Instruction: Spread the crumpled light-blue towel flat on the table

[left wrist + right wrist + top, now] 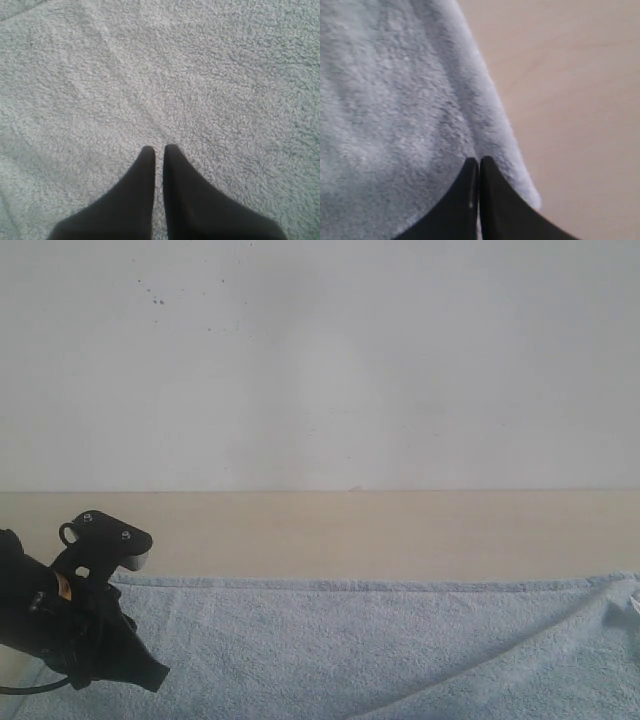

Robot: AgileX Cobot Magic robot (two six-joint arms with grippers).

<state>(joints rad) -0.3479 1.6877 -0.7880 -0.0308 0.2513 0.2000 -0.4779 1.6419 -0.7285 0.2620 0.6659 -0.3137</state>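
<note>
At the left, the left gripper [159,150] is sitting over the towel [330,650]. Its jaws are drawn almost together, showing only a sliver of pile between them and no cloth visibly caught, so it is probably there to steady or smooth that end. Across the middle the towel is lying on the tabletop [330,530] and covering the near part of it, with its far hem [330,585] running nearly straight and parallel to the wall [320,360]. Further right a long ridge [500,655] is rising diagonally toward the right-hand corner, so this side is not yet lying flat. There the right gripper [479,162] is meeting the towel's edge [495,120], its jaws pressed together and empty, most likely there to draw the ridge out. Bare tabletop is showing beyond that edge and in a band past the far hem, giving room to pull outward, while the towel's near edge is falling outside every view.
</note>
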